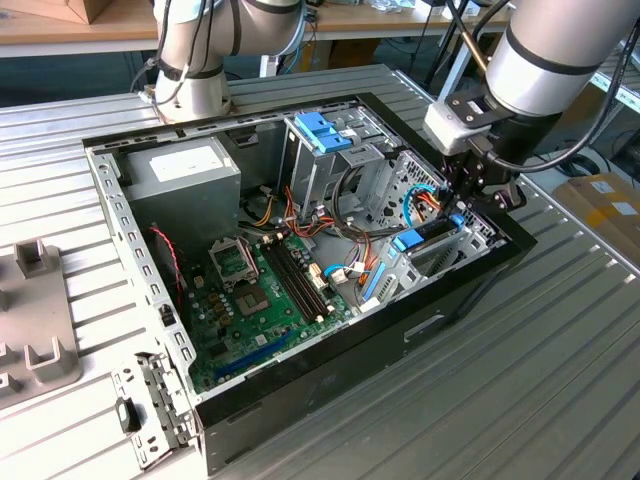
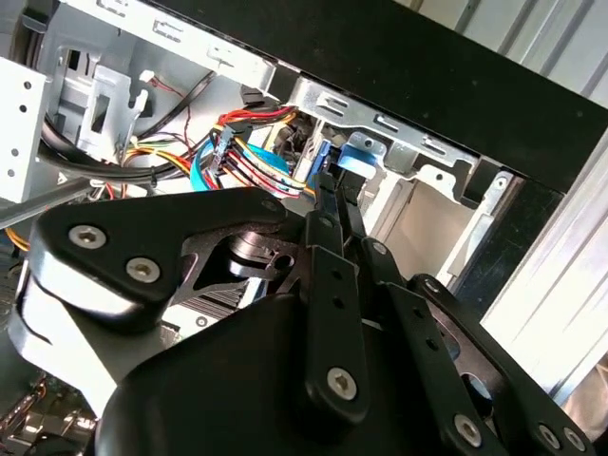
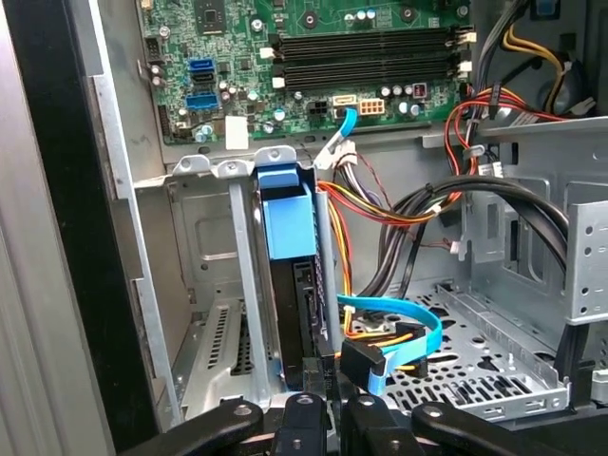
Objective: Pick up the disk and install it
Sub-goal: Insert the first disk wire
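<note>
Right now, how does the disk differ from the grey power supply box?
The disk is slim and dark with a blue carrier; the power supply box is bulky and grey. The disk stands on edge in a bay slot; the box lies flat, white label up. Both sit inside the open case.

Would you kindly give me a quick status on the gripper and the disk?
Gripper down at the bay, shut on the disk. Disk upright in its metal slot. Blue cable close beside it.
</note>
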`<state>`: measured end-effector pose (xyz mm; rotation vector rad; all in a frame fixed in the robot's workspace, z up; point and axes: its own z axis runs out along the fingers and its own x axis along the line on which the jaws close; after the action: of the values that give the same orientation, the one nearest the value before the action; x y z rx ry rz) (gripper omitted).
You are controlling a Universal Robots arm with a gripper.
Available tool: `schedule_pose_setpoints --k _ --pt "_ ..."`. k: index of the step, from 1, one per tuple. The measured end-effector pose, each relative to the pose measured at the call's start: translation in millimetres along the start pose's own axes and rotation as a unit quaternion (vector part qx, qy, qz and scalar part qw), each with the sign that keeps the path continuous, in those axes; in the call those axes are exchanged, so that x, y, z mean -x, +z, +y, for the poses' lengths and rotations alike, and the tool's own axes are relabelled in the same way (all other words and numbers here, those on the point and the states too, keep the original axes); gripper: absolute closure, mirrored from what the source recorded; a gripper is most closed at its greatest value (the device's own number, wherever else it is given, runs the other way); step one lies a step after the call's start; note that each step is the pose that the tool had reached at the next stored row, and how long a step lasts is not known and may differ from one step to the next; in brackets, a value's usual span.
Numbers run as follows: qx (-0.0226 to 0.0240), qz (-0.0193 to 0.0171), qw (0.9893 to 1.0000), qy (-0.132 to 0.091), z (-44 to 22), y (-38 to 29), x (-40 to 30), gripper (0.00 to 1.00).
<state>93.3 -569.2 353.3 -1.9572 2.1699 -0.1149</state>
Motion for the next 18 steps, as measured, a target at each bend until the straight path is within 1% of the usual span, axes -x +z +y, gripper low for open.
schedule_pose_setpoints --k 2,5,7,12,18 --pt "0.0001 -0.0011 1.0 0.0 0.5 0.6 -2.5 0.84" --pt "0.0001 -0.0012 1.0 0.0 0.9 1.1 -4.5 0.84" --pt "0.0001 -0.0011 1.0 0.0 2.1 1.2 -4.7 0.84" --pt "0.0002 -0.0027 1.0 0.001 2.6 2.5 -3.3 0.84" --pt "0.0003 -0.0034 1.0 0.001 3.2 4.9 -3.4 0.84"
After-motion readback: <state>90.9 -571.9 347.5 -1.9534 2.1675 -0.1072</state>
